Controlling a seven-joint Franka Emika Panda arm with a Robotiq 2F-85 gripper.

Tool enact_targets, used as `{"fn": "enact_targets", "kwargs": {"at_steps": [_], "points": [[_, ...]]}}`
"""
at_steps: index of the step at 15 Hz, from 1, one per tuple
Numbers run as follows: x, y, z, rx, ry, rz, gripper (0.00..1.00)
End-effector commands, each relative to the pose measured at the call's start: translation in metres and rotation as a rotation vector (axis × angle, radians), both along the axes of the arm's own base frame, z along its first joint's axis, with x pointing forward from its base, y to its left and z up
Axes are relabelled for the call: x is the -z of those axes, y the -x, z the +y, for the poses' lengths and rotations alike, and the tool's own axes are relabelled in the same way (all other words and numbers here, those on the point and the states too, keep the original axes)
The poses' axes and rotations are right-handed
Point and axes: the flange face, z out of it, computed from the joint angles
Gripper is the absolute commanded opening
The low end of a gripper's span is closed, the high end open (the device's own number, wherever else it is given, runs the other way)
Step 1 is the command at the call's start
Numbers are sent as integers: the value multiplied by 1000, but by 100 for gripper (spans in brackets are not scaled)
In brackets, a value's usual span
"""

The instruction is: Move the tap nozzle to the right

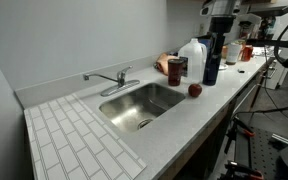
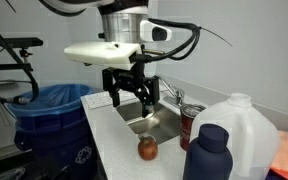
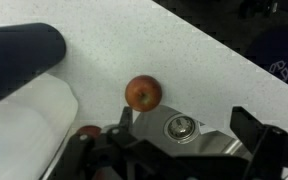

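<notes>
We see the tiled mat (image 1: pixel 74 135) at far left. Next comes the tap nozzle (image 1: pixel 94 76), swung left of its base along the back of the sink (image 1: pixel 134 100) and well apart from the gripper (image 2: pixel 133 95). The gripper hangs over the counter near the sink, its fingers (image 2: pixel 114 96) spread apart and holding nothing. In the wrist view the drain (image 3: pixel 181 127) sits between the fingers, with the apple (image 3: pixel 142 92) just beyond them on the counter (image 3: pixel 194 55). The jug (image 2: pixel 234 125) and bottle (image 2: pixel 206 155) stand farther off.
</notes>
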Motion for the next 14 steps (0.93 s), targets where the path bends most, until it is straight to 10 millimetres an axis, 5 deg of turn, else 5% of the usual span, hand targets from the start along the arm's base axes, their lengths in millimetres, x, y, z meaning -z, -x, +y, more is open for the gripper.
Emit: {"fn": "enact_targets", "kwargs": {"at_steps": [1, 5, 10, 11, 12, 14], "points": [[-1, -41, 42, -37, 10, 16, 100], [2, -83, 80, -87, 45, 31, 100], [-7, -133, 99, -101, 60, 23, 100], [-10, -137, 101, -102, 57, 18, 100], [-3, -119, 96, -114, 76, 25, 100], [-6, -130, 98, -115, 77, 20, 100]]}}
